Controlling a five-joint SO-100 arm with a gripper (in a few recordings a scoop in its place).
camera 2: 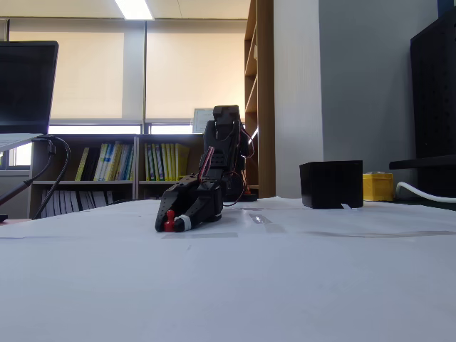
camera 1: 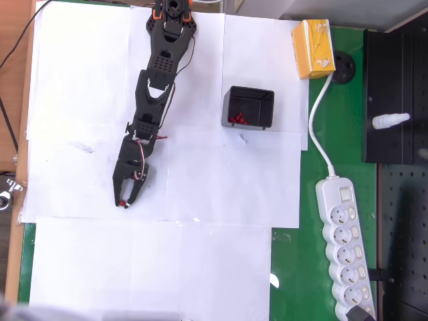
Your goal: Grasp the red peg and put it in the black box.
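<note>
From overhead I see the arm stretched down across the white paper, its gripper low over the sheet and well inside the paper's edges. The red peg sits right at the fingertips; in the fixed view it shows as a small red ball at the gripper's tip, down at the paper's surface. The fingers look nearly closed around it, but I cannot tell whether they are truly pinching it or only resting against it. The black box stands well apart, up and to the right of the gripper in the overhead view, near the seam between two sheets, with a cluster of red pegs lying inside it. Between gripper and box I see bare white paper with open room. Beyond the box, past the paper's right edge on the green mat, lie a yellow carton, a white power strip with its cable, and a large black panel. Left of the paper runs the wooden table edge.
</note>
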